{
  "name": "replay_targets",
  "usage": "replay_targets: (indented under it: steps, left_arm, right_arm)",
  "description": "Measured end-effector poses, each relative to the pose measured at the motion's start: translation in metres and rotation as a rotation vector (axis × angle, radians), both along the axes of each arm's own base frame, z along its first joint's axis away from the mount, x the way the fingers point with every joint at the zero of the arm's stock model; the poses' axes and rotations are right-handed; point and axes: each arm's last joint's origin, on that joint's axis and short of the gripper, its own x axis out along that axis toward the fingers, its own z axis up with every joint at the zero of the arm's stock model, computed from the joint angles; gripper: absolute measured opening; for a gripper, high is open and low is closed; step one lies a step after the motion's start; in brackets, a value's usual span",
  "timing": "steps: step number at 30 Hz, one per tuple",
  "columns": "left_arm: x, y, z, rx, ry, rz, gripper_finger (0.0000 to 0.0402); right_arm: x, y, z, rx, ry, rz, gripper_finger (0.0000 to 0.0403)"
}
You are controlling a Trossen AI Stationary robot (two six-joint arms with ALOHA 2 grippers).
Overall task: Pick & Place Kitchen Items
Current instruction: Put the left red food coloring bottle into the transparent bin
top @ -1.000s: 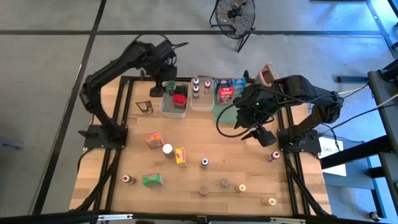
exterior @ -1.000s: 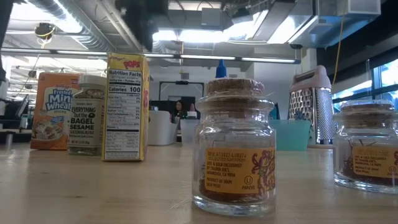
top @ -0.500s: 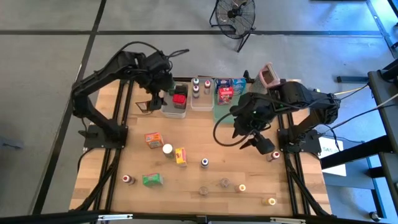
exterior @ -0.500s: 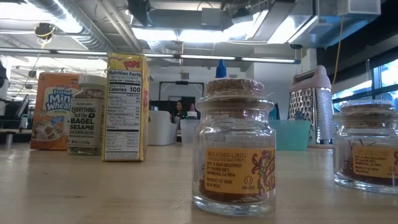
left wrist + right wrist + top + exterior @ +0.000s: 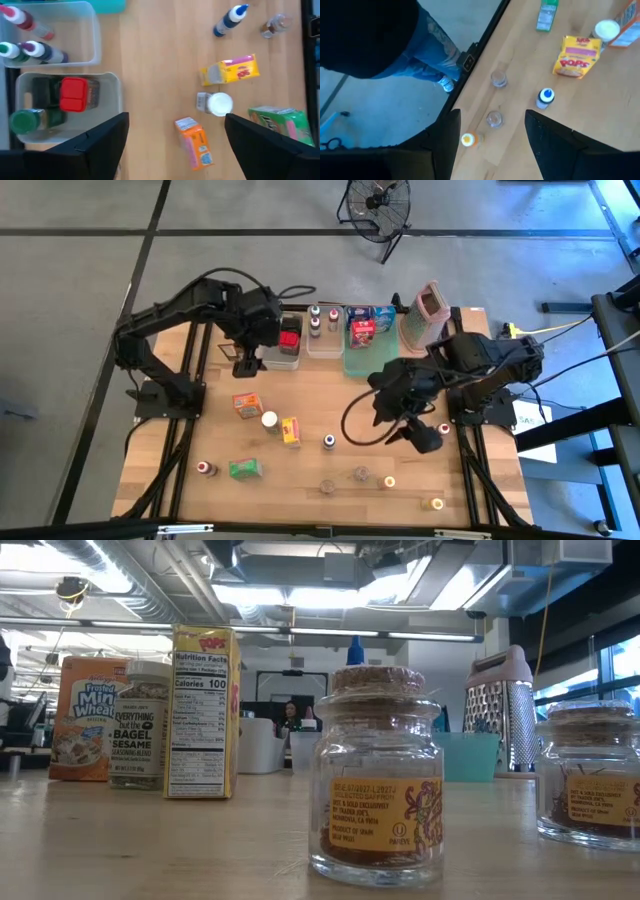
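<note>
Wooden table [image 5: 330, 395]; both grippers' fingers [image 5: 100, 142] apart, empty.

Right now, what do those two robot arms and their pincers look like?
Both are matte black jointed arms on black bases. The left arm trails a thin black cable; the right arm carries a long looping one. Each ends in two flat dark fingers.

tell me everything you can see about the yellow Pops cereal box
The yellow Pops box is a small cardboard cereal carton, closed, with red Pops lettering on its front and a nutrition panel on one narrow side. It stands upright on the wooden table, near the middle. The white-capped bagel seasoning jar stands close beside it; whether they touch is unclear. No gripper holds it.
</note>
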Motion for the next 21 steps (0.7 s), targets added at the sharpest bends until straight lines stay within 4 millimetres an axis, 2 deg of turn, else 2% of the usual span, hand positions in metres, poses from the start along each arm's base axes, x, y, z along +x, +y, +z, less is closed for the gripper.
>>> replay_targets:
  steps: [5,10,17,21]
  left_arm:
    - [0.002,-0.013,0.0,-0.022,-0.009,-0.091,0.034]
    - [-0.006,-0.026,0.007,-0.039,-0.032,-0.088,0.0338]
    - [-0.044,-0.069,0.028,-0.071,-0.123,-0.166,0.034]
    - [-0.071,-0.09,0.023,-0.095,-0.103,-0.145,0.0338]
  right_arm:
    - [-0.001,0.014,0.0,-0.012,-0.009,-0.069,0.0224]
    - [-0.004,0.023,0.0,-0.025,-0.018,-0.091,0.0224]
    - [0.002,0.024,0.004,-0.136,-0.156,-0.163,0.0224]
    - [0.008,0.022,0.009,-0.116,-0.219,-0.191,0.0224]
